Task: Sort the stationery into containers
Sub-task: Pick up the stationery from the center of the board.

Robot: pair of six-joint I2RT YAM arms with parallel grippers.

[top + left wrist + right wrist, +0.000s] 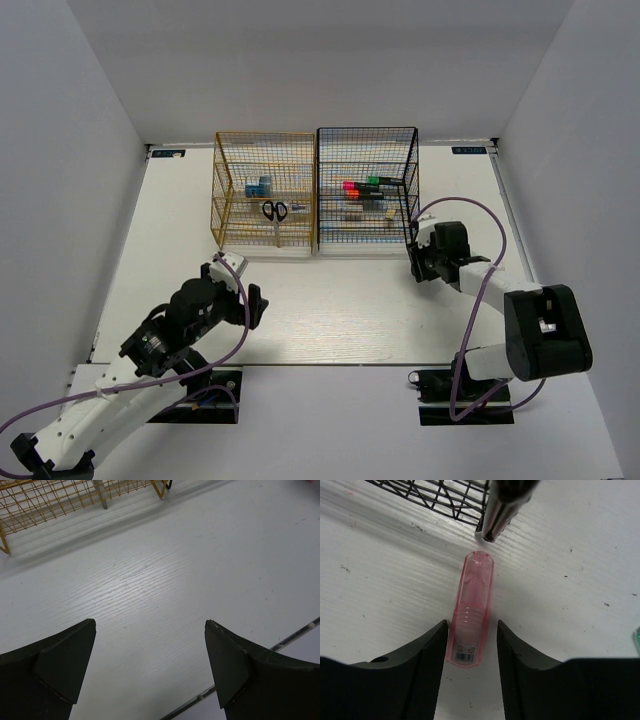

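Observation:
A pink see-through piece [474, 595] lies flat on the white table, just in front of the black wire rack [435, 495]. My right gripper [471, 625] is open, low over the table, with one finger on each side of the piece's near end. In the top view my right gripper [414, 263] sits at the black rack's [367, 190] front right corner. That rack holds highlighters [362, 187]. The golden-yellow rack [265, 190] holds black-handled scissors [275, 211] and a blue tub [258, 186]. My left gripper [150, 625] is open and empty over bare table [243, 283].
A dark post [502, 510] at the black rack's corner stands just beyond the pink piece. A teal sliver [637, 637] shows at the right edge of the right wrist view. The golden rack's base [60, 497] lies ahead of my left gripper. White walls enclose the table.

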